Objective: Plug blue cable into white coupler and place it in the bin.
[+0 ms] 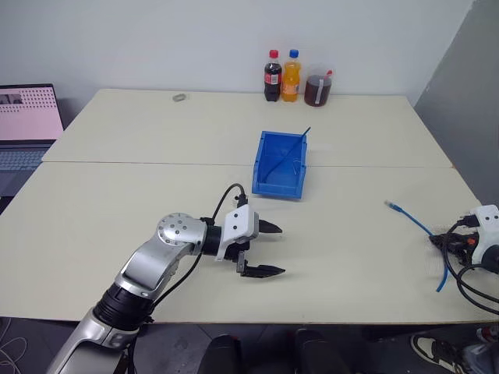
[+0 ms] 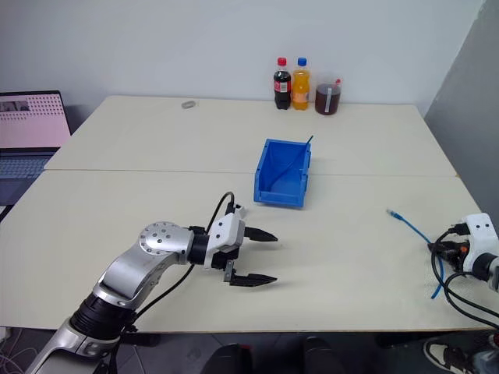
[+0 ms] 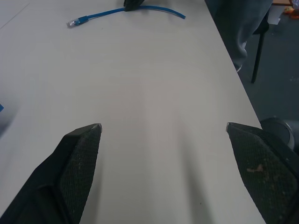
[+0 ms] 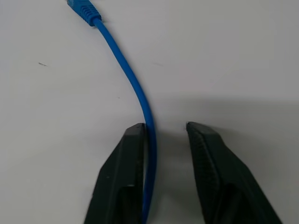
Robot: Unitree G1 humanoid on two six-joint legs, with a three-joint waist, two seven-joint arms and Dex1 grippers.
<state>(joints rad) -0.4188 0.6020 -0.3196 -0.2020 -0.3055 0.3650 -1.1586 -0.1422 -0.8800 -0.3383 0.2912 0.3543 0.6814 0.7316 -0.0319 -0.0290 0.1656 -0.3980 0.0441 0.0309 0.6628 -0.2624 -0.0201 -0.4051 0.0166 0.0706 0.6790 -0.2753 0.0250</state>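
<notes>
The blue cable point(image 1: 413, 220) lies on the table at the right, its clear plug point(image 1: 390, 205) pointing toward the middle. My right gripper point(image 4: 164, 126) sits low over the cable near the right table edge. The cable point(image 4: 135, 86) runs between its fingers against one pad, and a narrow gap remains on the other side. My left gripper point(image 1: 281, 251) hovers wide open and empty over bare table at the centre front. The blue bin point(image 1: 278, 189) stands behind it with a thin blue strand point(image 1: 302, 139) leaning out. A tiny grey object lies far back left.
Two bottles point(image 1: 273, 75) and a jug of dark liquid point(image 1: 318, 87) stand at the back edge. A laptop point(image 1: 27, 117) sits off the table's left side. A seam point(image 1: 156, 163) runs across the table. The right table edge is close to my right gripper.
</notes>
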